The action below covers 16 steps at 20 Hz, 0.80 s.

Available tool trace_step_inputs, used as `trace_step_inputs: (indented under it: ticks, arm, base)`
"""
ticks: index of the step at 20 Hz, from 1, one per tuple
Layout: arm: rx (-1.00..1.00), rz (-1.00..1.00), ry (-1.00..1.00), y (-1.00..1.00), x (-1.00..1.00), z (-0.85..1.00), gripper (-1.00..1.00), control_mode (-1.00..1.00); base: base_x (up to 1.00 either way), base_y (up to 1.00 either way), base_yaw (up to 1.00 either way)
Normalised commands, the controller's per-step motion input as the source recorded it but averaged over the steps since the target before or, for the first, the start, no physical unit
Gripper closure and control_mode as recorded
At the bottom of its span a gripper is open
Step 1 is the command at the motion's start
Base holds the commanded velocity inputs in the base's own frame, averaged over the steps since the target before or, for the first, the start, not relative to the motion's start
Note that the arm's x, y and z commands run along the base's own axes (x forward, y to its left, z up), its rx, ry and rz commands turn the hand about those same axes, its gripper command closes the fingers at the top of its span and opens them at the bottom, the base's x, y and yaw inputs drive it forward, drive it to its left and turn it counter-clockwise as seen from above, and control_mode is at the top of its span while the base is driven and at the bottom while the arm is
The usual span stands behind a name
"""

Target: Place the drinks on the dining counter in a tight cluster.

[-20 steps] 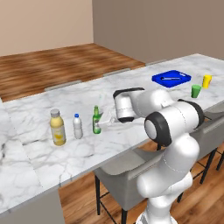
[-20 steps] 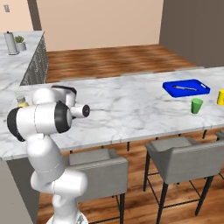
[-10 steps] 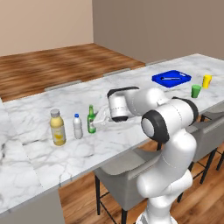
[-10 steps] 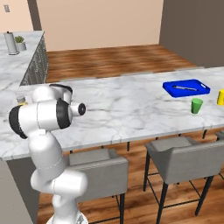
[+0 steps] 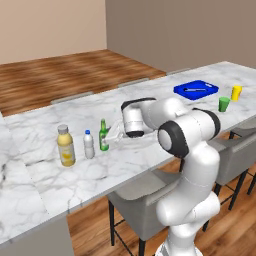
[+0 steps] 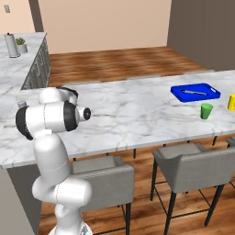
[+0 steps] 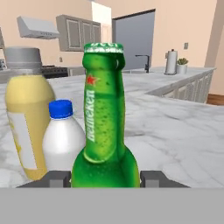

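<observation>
Green bottle [image 5: 103, 136] – between fingers [image 7: 59, 178]

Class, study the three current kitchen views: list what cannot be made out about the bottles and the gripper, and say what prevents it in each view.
- Green bottle, hand view: its base is cut off by the bottom edge, so contact with the fingertips is unclear.
- Yellow juice bottle, hand view: partly hidden behind the blue-capped bottle.
- Gripper, left base view: too small to judge its grip.
- Right base view: the arm hides the bottles.

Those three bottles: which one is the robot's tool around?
The green bottle, between the tool tips; the blue-capped bottle and yellow bottle stand free beside it.
</observation>
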Motion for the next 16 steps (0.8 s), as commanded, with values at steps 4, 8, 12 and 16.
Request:
trace_step_inputs:
  ticks: [4, 8, 12, 16]
  arm:
    - [0.0, 0.0, 0.0, 0.0, 0.0, -0.42, 1.0, -1.0]
    - [0.0, 0.0, 0.0, 0.0, 0.0, -0.52, 1.0, -1.0]
    - [-0.01, 0.0, 0.0, 0.0, 0.01, -0.29, 1.0, -1.0]
    - [-0.02, 0.0, -0.02, 0.0, 0.13, 0.0, 1.0, -1.0]
  base:
    - [0.0, 0.0, 0.0]
    - [0.0, 0.0, 0.0]
    - [0.0, 0.0, 0.0]
    - [0.0, 0.0, 0.0]
